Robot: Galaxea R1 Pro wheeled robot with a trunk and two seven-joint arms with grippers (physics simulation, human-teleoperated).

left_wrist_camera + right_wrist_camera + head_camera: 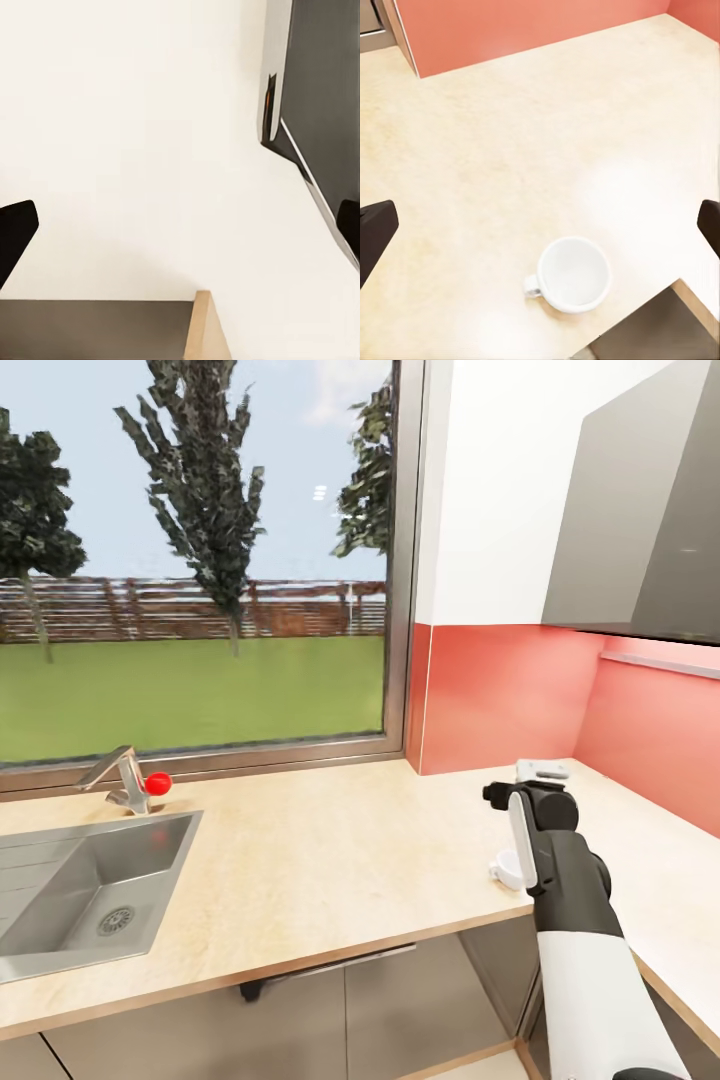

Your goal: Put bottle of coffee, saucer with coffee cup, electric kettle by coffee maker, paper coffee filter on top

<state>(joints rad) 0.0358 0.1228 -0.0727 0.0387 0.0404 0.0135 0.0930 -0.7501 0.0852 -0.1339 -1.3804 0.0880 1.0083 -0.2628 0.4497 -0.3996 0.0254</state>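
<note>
Right wrist view: the coffee cup (575,274) is seen upright on the bench (472,150), beneath the right gripper (540,229), whose fingers are spread wide, nothing held.

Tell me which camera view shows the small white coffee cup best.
The right wrist view: the small white coffee cup sits upright on the light tan speckled countertop, seen from above with its open mouth and little handle clear. In the head view, the cup is mostly hidden behind the right arm.
</note>
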